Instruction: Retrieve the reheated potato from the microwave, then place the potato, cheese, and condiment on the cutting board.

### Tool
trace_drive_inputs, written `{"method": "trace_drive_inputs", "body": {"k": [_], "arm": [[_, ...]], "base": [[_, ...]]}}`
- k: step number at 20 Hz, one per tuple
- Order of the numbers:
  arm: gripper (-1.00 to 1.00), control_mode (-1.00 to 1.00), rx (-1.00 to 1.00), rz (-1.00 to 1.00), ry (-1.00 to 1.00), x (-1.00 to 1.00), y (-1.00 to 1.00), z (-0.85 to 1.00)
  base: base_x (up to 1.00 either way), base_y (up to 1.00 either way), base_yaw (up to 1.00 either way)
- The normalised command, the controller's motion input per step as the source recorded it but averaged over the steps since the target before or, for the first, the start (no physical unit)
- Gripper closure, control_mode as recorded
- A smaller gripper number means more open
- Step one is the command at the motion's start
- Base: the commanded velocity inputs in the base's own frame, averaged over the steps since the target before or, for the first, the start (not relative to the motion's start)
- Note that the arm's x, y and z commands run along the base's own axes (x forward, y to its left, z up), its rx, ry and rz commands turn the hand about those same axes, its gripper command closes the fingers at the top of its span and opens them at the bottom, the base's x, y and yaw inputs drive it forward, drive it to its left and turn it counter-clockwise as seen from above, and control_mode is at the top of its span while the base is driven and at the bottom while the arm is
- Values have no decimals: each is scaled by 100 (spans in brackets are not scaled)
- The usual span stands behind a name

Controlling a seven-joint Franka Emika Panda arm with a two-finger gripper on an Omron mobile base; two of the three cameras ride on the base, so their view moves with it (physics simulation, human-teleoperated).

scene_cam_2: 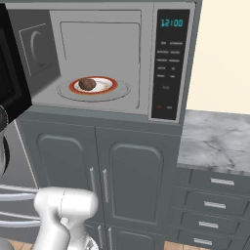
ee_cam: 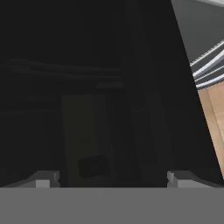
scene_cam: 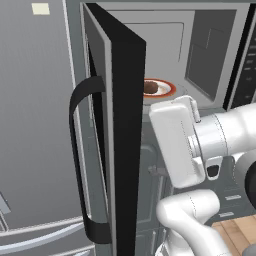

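The microwave (scene_cam_2: 168, 63) stands with its black glass door (scene_cam: 125, 140) swung wide open to the left. Inside, the dark-brown potato (scene_cam_2: 87, 84) (scene_cam: 150, 87) sits on an orange-rimmed plate (scene_cam_2: 108, 85) on the glass turntable. My gripper (ee_cam: 113, 180) is open, its two fingertips (ee_cam: 43, 179) far apart with nothing between them, close against the dark inner face of the door. My white hand (scene_cam: 175, 145) hangs just right of the door edge, below the plate. The cheese, the condiment and the cutting board are out of view.
The curved black door handle (scene_cam: 80, 150) sticks out on the door's left face, in front of a grey fridge (scene_cam: 35, 125). Grey cabinets (scene_cam_2: 132, 180) sit under the microwave. A marble counter (scene_cam_2: 219, 141) with drawers (scene_cam_2: 215, 195) lies to the right.
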Motion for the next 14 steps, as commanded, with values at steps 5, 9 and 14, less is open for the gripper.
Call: {"method": "trace_drive_inputs", "body": {"k": [5, 9, 14], "arm": [[-100, -100, -20, 0, -19, 2, -54, 1], [-100, -100, -16, 0, -21, 9, -54, 0], [-100, -100, -14, 0, -25, 14, -51, 0]], "base": [[0, 0, 0], [0, 0, 0], [0, 0, 0]]}}
